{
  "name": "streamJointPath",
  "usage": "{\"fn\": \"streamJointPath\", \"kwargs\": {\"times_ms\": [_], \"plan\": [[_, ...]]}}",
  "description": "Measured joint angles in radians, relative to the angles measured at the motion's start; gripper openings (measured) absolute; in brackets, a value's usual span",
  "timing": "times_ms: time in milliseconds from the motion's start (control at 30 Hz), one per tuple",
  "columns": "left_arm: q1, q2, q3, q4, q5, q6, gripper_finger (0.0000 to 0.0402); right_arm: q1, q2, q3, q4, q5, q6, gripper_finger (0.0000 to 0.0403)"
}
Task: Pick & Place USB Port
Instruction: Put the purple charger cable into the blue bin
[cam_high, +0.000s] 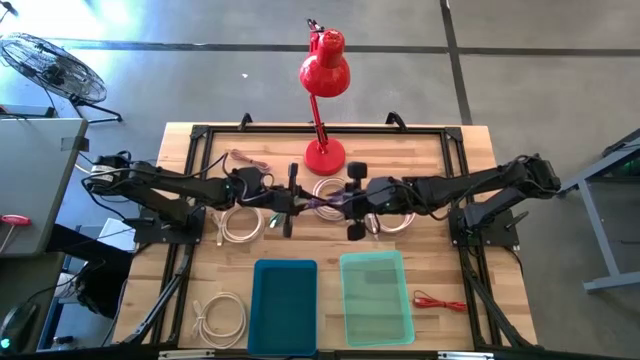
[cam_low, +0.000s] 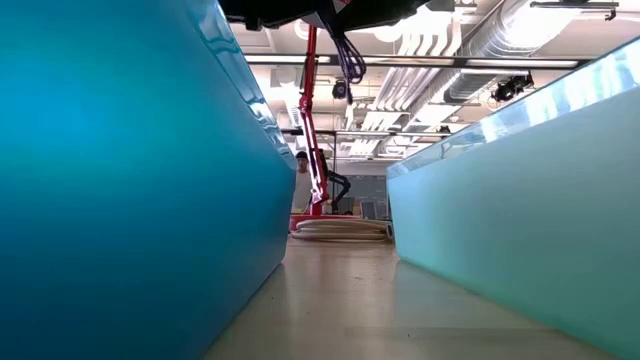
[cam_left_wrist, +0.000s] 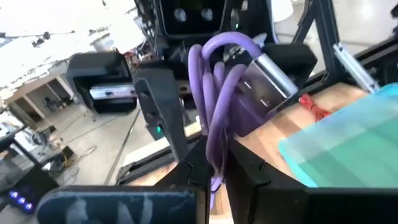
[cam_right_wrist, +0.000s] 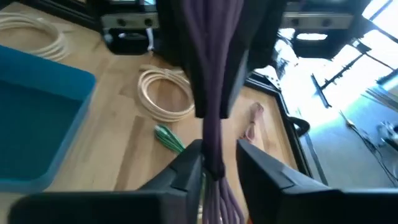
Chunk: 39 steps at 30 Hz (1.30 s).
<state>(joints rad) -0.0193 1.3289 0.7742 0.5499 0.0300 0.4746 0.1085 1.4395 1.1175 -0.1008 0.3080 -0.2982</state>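
The bundled purple USB cable (cam_high: 322, 204) hangs in the air between the two arms at the middle of the wooden slatted table (cam_high: 440, 262), seen from above. The left gripper (cam_high: 289, 201) and the right gripper (cam_high: 349, 203) meet over it from opposite sides, about equally near. Its long axis seems to run across the table from one gripper to the other. The opaque blue rectangular bin (cam_high: 284, 304) and the translucent green rectangular bin (cam_high: 376, 296) sit toward the front edge, both looking empty, so the cable lies well behind them.

From table height, only the two bin walls show, with the red desk lamp (cam_low: 312, 120) beyond; a dark loop dangles from the arms overhead.

The left wrist camera shows the purple loops running up from between the left gripper's fingers (cam_left_wrist: 245, 177), which are closed narrow on the cable, its silver plug housing (cam_left_wrist: 268, 84) beside.

The right wrist camera shows the strands between the right gripper's fingers (cam_right_wrist: 264, 165), which are opening.
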Motion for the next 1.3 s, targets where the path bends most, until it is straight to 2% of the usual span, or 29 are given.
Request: {"fn": "streamJointPath", "kwargs": {"times_ms": [167, 433, 567, 633, 700, 767, 900, 1033, 1300], "plan": [[0.000, -0.015, 0.002, -0.076, -0.007, 0.027, 0.0012, 0.027, -0.012, 0.000, -0.018, 0.138, 0.003, 0.0144], [-0.003, -0.140, -0.001, -0.448, -0.056, 0.010, 0.0009, 0.079, -0.091, 0.002, -0.107, 0.335, -0.046, 0.0171], [-0.027, -0.229, 0.001, -0.607, -0.079, -0.089, 0.0009, 0.085, -0.139, 0.001, -0.152, 0.386, -0.058, 0.0168], [-0.053, -0.273, 0.016, -0.697, -0.094, -0.196, 0.0009, 0.084, -0.153, 0.001, -0.187, 0.386, -0.048, 0.0163], [-0.085, -0.292, 0.061, -0.773, -0.122, -0.300, 0.0009, 0.084, -0.167, 0.001, -0.239, 0.381, -0.023, 0.0158], [-0.129, -0.309, 0.131, -0.918, -0.168, -0.377, 0.0009, 0.082, -0.172, 0.001, -0.281, 0.380, -0.003, 0.0152], [-0.231, -0.283, 0.319, -1.259, -0.255, -0.512, 0.0009, 0.082, -0.174, 0.001, -0.351, 0.367, 0.053, 0.0146], [-0.328, -0.217, 0.446, -1.470, -0.221, -0.651, 0.0009, 0.082, -0.174, 0.001, -0.363, 0.342, 0.109, 0.0146], [-0.480, -0.038, 0.458, -1.492, -0.148, -0.690, 0.0009, 0.082, -0.174, 0.001, -0.333, 0.335, 0.126, 0.0145]]}}
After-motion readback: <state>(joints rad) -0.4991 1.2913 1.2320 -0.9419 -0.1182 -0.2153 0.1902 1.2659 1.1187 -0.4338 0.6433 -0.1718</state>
